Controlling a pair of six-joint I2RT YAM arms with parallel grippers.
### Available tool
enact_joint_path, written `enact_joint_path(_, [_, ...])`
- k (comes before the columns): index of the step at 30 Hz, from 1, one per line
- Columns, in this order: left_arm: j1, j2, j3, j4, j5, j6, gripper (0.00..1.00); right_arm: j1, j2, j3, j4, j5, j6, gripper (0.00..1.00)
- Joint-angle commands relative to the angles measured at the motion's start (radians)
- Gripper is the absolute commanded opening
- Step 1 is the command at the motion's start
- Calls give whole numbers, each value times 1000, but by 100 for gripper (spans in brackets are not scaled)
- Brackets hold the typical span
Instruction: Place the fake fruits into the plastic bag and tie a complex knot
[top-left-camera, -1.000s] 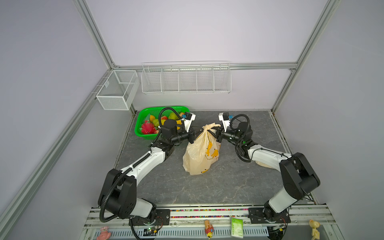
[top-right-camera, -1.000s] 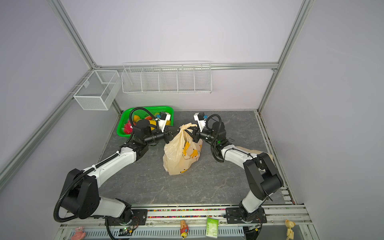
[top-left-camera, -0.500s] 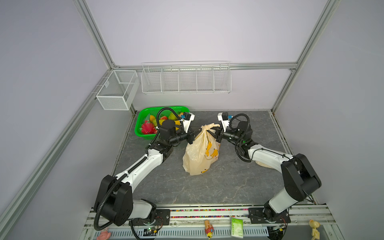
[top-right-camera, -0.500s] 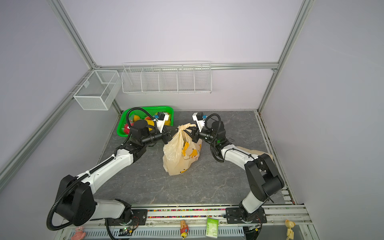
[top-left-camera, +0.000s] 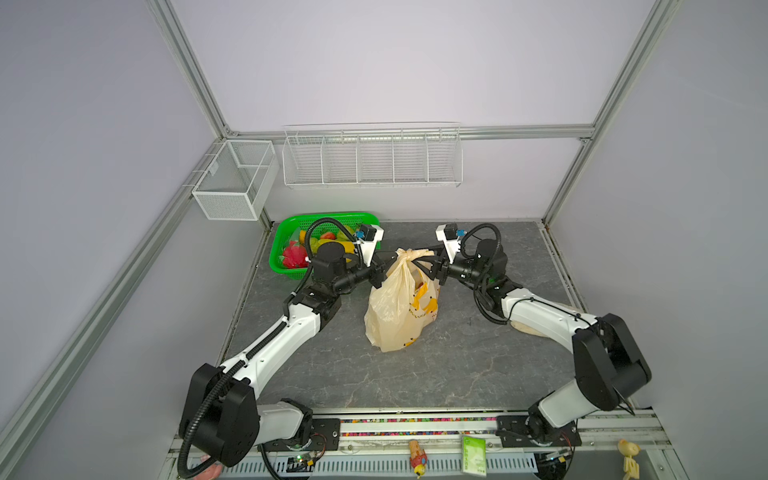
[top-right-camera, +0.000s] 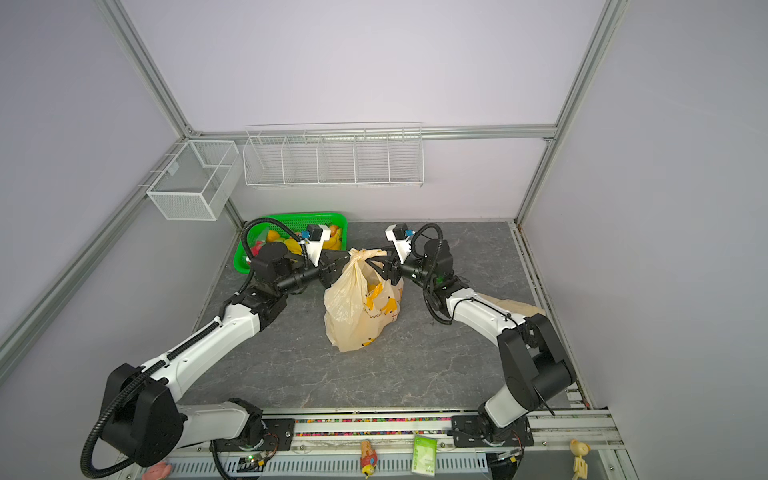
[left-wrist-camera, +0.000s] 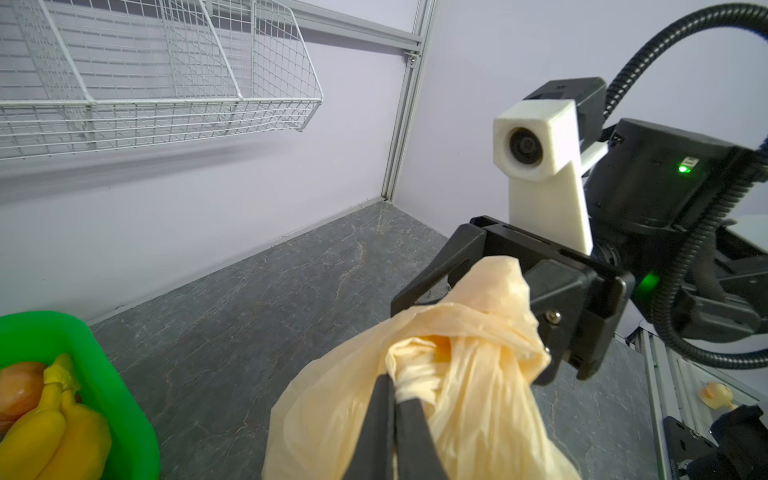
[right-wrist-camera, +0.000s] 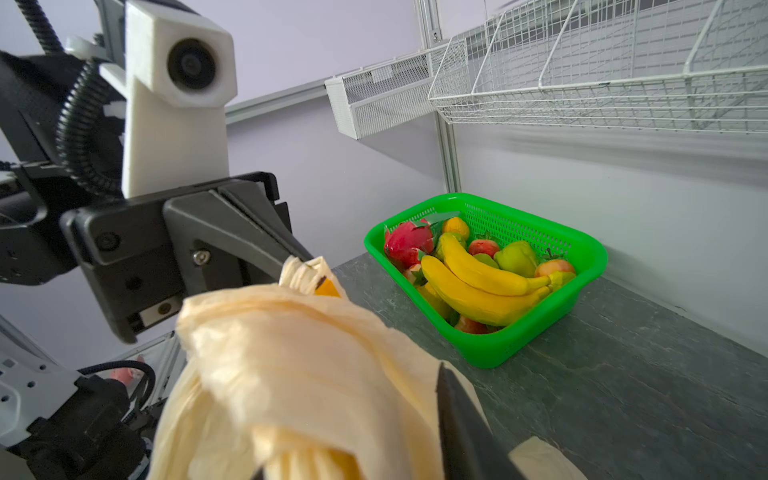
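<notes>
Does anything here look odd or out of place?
Yes. The handles of the plastic bag are already bunched into a knot, yet many fake fruits still lie in the green basket at the back left.

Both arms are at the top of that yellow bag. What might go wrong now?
Only the left end effector grips the plastic bag; the right end effector stands open, so the knot may slacken. Fake fruits lie in the green basket; a tied bag shuts them out.
</notes>
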Motion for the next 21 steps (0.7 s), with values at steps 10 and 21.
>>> enact_joint_path(10, [3,-11,-9,15,3,17,0,-31,-260,18,-601,203,-418,59])
enact_joint_path(21, [1,-7,-6,17,13,13,0,-7,-176,115,-576,143,-360,48])
